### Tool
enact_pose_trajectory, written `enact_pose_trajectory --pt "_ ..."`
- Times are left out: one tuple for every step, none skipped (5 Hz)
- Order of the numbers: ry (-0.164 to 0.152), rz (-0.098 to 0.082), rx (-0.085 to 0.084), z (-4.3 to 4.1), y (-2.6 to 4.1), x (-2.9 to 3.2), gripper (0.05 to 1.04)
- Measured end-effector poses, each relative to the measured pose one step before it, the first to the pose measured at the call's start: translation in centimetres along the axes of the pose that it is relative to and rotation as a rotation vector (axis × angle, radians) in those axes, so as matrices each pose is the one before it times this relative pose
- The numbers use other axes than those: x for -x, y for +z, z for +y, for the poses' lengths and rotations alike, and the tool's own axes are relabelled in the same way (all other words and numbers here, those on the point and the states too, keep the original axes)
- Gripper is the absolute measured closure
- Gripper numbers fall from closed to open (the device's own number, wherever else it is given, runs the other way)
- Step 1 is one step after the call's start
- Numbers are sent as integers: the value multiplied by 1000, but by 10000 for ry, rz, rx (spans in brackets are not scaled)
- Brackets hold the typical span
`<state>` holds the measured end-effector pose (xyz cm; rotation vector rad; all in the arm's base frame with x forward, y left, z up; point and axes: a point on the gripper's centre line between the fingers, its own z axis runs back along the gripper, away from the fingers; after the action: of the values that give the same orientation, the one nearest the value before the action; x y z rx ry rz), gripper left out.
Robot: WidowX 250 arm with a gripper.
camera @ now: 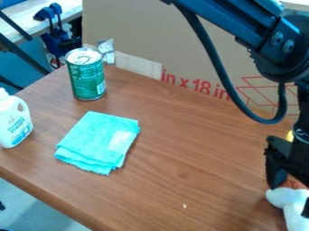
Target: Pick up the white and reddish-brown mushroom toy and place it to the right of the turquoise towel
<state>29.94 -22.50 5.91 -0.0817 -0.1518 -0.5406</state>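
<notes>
At the right edge of the camera view, the black gripper (290,186) hangs low over the table, right at a soft-looking white thing (287,198) with an orange-brown part. Part of that thing lies behind the gripper, and whether it is held cannot be told. A folded turquoise cloth (100,140) lies flat left of the middle. Behind it a green can (87,76) stands upright near the back edge. A white bottle (13,119) with a handle stands at the far left.
The brown wooden table (199,153) has a cardboard sheet (138,27) with red print along its back. A bit of yellow (289,136) shows behind the gripper. Blue clamps (55,34) are beyond the table at the upper left. The arm spans the upper right, with a cable looping below.
</notes>
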Motion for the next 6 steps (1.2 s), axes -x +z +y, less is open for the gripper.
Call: enact_pose_trajectory --pt "79 491 -9 58 -990 473 78" --pt "327 320 -43 -10 -409 -294 78" --pt "60 162 -71 24 -474 -72 129" --pt "125 121 -135 250 -177 26 317" --pt "-5 -87 -260 438 294 419 484" --pt "-437 429 -187 1019 335 500 586"
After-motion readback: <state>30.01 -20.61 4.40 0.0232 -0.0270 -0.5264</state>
